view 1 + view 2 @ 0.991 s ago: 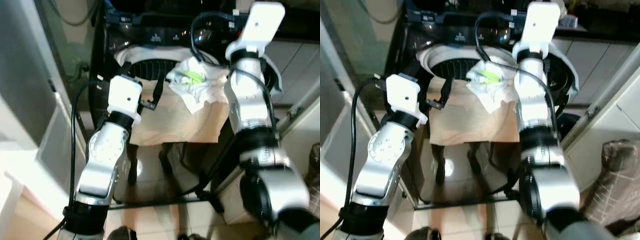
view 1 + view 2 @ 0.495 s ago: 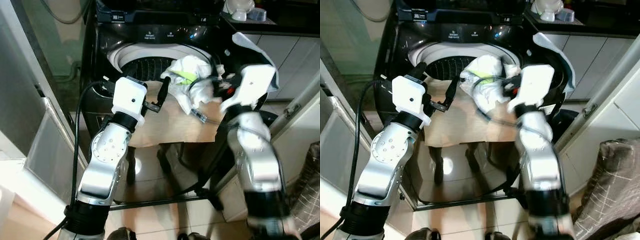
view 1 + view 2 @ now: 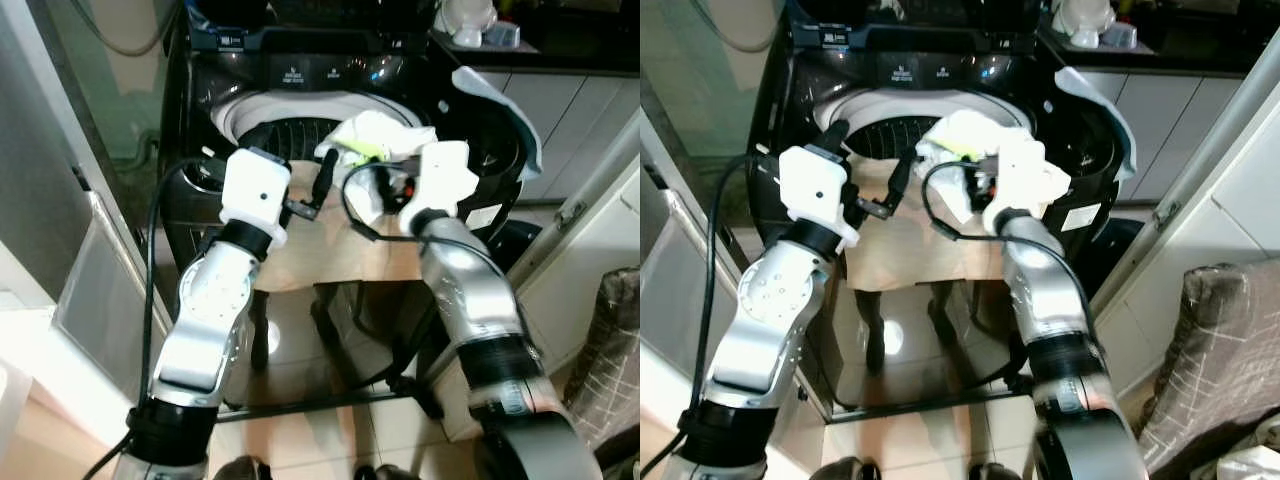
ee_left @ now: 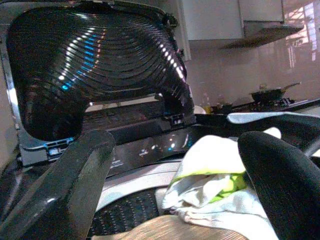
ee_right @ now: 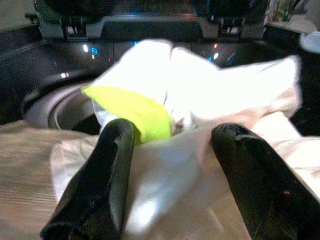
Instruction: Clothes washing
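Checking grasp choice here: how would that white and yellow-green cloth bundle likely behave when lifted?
The cloth bundle looks crumpled and folded, so probably floppy and light. Its loose edges on the wooden board would likely trail. The right gripper, open around it, would compress it easily.

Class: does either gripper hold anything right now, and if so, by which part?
Nothing is held. The right gripper is open, its fingers astride the white and yellow-green clothes on the wooden board. The left gripper is open beside them.

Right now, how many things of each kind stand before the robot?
Washing machine, lid open: 1
Wooden table: 1
White and yellow-green clothes bundle: 1
Robot grippers, left gripper and right gripper, both open: 2
Total: 5
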`<state>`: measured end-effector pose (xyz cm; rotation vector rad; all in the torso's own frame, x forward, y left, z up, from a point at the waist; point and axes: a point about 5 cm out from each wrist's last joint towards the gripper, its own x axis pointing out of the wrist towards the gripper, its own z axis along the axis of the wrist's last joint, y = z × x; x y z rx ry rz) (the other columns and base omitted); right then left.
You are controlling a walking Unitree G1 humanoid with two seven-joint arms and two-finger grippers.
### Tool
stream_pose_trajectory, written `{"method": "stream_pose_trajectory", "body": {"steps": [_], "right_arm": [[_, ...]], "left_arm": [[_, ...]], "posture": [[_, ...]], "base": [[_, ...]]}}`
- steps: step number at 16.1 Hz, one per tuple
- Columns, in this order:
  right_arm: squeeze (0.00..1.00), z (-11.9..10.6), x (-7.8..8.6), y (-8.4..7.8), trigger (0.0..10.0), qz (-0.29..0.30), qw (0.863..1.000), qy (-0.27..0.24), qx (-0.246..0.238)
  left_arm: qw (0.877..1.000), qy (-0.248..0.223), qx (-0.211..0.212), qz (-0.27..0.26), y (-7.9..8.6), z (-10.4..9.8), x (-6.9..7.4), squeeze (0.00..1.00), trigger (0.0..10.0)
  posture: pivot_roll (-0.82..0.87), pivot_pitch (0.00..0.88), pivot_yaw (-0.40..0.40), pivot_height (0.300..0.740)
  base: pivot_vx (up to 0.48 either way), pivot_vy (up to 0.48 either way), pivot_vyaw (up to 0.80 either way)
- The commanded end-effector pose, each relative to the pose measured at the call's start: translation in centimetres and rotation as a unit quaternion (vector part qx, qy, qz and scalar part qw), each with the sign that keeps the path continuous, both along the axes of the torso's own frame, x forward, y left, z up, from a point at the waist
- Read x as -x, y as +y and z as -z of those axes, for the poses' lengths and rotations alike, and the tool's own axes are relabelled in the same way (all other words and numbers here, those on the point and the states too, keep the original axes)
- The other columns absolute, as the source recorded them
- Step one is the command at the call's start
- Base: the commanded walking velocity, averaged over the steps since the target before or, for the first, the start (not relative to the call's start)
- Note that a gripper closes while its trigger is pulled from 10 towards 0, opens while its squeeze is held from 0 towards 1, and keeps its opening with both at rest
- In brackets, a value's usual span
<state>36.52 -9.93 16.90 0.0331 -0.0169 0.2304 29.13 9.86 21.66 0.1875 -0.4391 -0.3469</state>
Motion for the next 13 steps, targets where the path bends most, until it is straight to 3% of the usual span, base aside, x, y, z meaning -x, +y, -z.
{"method": "stream_pose_trajectory", "body": {"steps": [1,3,6,7,8,9,10,12,13], "right_arm": [[0.00,0.9,-1.1,0.2,10.0,-0.005,0.999,0.022,0.033],[0.00,1.3,-2.2,0.5,10.0,-0.005,0.998,0.038,0.058],[0.00,2.8,-3.0,-0.2,10.0,0.009,0.985,0.110,0.132],[0.00,1.7,-3.6,-1.1,10.0,0.038,0.976,0.092,0.195],[0.00,0.3,-4.1,-1.2,10.0,0.054,0.963,0.042,0.259],[0.00,-2.7,-4.7,-0.5,10.0,0.067,0.933,-0.062,0.347],[0.00,-5.6,-5.0,0.2,10.0,0.084,0.911,-0.151,0.374],[0.00,-8.6,-5.0,0.4,10.0,0.117,0.899,-0.234,0.351],[0.00,-8.6,-5.0,0.4,10.0,0.117,0.899,-0.234,0.351]], "left_arm": [[1.000,-0.006,0.000,0.004,-0.2,-0.4,-0.2,0.00,10.0],[1.000,-0.007,-0.001,0.003,-0.2,-0.5,-0.2,0.00,10.0],[1.000,-0.008,-0.002,0.002,-0.1,-0.5,-0.3,0.00,10.0],[1.000,-0.008,-0.002,0.003,-0.2,-0.6,-0.3,0.00,10.0],[1.000,-0.008,-0.003,0.003,-0.2,-0.6,-0.3,0.00,10.0],[1.000,-0.008,-0.004,0.003,-0.2,-0.6,-0.3,0.00,10.0],[1.000,-0.008,-0.004,0.001,-0.2,-0.6,-0.3,0.00,10.0],[1.000,-0.008,-0.002,-0.001,-0.1,-0.6,-0.3,0.00,10.0],[1.000,-0.008,-0.002,-0.001,-0.1,-0.6,-0.3,0.00,10.0]], "posture": [[0.12,0.000,-0.038,0.740],[0.13,0.000,-0.038,0.740],[0.14,0.000,-0.038,0.740],[0.14,0.000,-0.038,0.740],[0.14,0.000,-0.038,0.740],[0.15,0.000,-0.041,0.740],[0.15,0.000,-0.043,0.740],[0.14,0.000,-0.047,0.740],[0.14,0.000,-0.047,0.740]], "base": [[0.000,0.000,0.00],[0.000,0.000,0.00],[0.000,0.000,0.00],[0.000,0.000,0.00],[0.000,0.000,0.00],[0.000,0.000,0.00],[0.000,0.000,0.00],[0.000,0.000,0.00],[0.000,0.000,0.00]]}}
